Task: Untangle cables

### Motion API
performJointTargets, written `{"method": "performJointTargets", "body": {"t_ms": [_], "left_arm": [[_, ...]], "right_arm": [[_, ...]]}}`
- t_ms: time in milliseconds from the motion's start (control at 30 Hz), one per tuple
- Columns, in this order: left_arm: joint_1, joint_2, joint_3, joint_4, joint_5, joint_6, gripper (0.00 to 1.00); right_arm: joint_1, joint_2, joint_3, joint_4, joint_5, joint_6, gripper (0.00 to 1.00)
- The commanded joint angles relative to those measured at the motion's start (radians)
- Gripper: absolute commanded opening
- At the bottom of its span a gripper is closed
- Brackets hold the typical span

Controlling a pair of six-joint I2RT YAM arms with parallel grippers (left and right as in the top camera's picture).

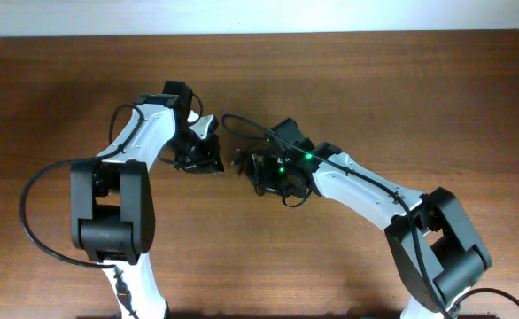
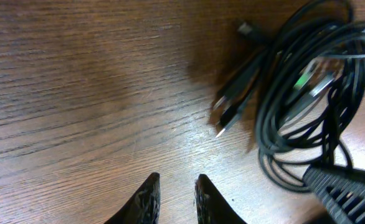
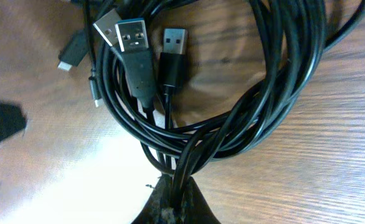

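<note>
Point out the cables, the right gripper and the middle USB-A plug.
cables [image 3: 282, 93], right wrist view, coiled strands on the right.
right gripper [image 3: 173, 196], right wrist view, midway between fingertips shut on the cables.
middle USB-A plug [image 3: 131, 37], right wrist view, its metal shell.

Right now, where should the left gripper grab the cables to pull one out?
Probably best: take the thin plug end poking out of the cables, just behind its silver tip. Come across the table from where the left gripper hovers: it hangs in the air, pointing that way, clear of the loops, and the right gripper pinches the strands.
</note>
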Motion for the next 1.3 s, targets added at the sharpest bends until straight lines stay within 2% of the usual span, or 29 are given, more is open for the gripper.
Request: {"method": "performJointTargets", "body": {"t_ms": [0, 267, 433, 767, 967, 1067, 1267], "left_arm": [[-0.002, 0.004, -0.004, 0.003, 0.018, 0.017, 0.21], [-0.002, 0.004, -0.004, 0.003, 0.082, 0.077, 0.25], [-0.002, 0.004, -0.005, 0.003, 0.081, 0.077, 0.33], [-0.002, 0.004, -0.005, 0.003, 0.081, 0.076, 0.38], [-0.002, 0.004, -0.005, 0.007, 0.082, 0.076, 0.37], [-0.002, 0.004, -0.005, 0.010, 0.082, 0.076, 0.31], [-0.002, 0.004, -0.005, 0.014, 0.082, 0.076, 0.27]], "right_arm": [[0.010, 0.016, 0.014, -0.001, -0.135, -0.127, 0.04], [0.010, 0.016, 0.014, -0.018, -0.216, -0.127, 0.04], [0.010, 0.016, 0.014, 0.080, -0.209, -0.071, 0.04], [0.010, 0.016, 0.014, 0.179, -0.206, -0.005, 0.04], [0.010, 0.016, 0.014, 0.213, -0.171, 0.025, 0.04], [0.010, 0.016, 0.014, 0.209, -0.171, 0.025, 0.04], [0.010, 0.016, 0.014, 0.218, -0.171, 0.025, 0.04]]}}
